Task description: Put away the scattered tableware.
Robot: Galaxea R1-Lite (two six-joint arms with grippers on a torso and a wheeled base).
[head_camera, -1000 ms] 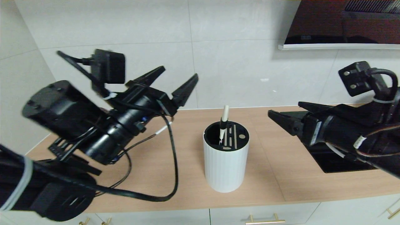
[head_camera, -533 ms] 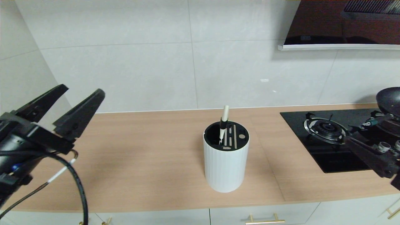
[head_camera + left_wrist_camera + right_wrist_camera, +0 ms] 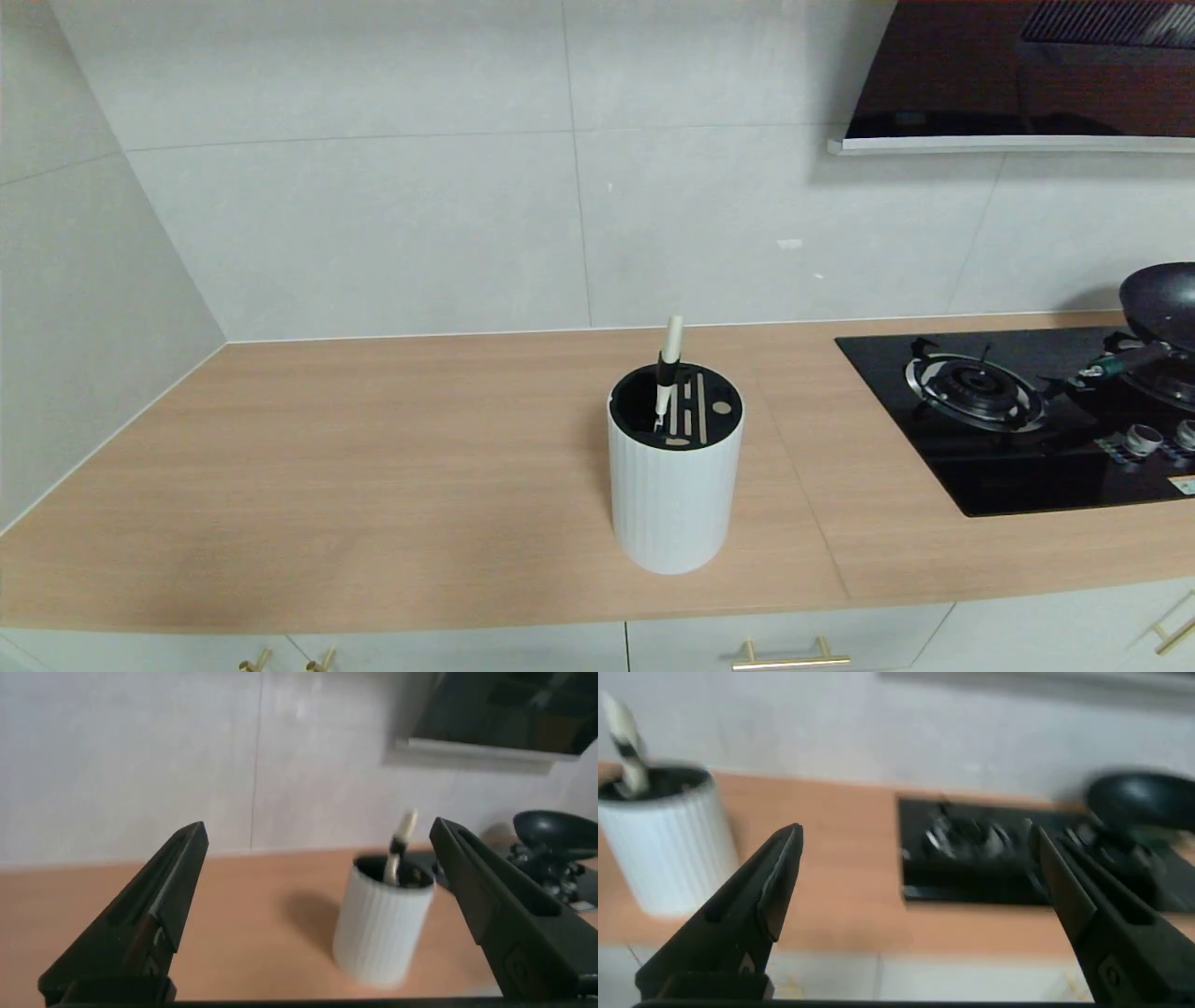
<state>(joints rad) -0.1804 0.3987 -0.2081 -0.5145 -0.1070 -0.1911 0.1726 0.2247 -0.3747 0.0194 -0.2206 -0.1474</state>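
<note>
1. Head view puts the task's thing mid-counter: 1 utensil [image 3: 668, 359] with a cream and black handle stands tip-down and nearly upright in the white ribbed holder [image 3: 674, 495], its handle sticking up above the rim.
2. The holder's black top has several narrow slots and 1 wide opening; the utensil sits at the edge of that opening.
3. The holder stands on the wooden counter [image 3: 373, 467], well apart from the black hob [image 3: 1027, 439] on the robot's right, where a dark wok [image 3: 1162, 299] rests on the far burner.
4. The left gripper [image 3: 318, 829] is spread wide with nothing between its fingers, level with the holder and well back from it.
5. The right gripper [image 3: 913, 832] is likewise released and carries nothing, with the holder off to 1 side and the hob ahead.
6. Judgement: this piece looks stowed, so the step in hand is most likely a check or a search for more tableware.
7. To do it well, keep both grippers away from the projecting handle, since a nudge could tip the tall holder.
8. Any further piece should go in vertically, tip first, lined up with a free slot before release.
9. No writing is readable; a small label [image 3: 1182, 484] on the hob's front edge is too small to make out.
</note>
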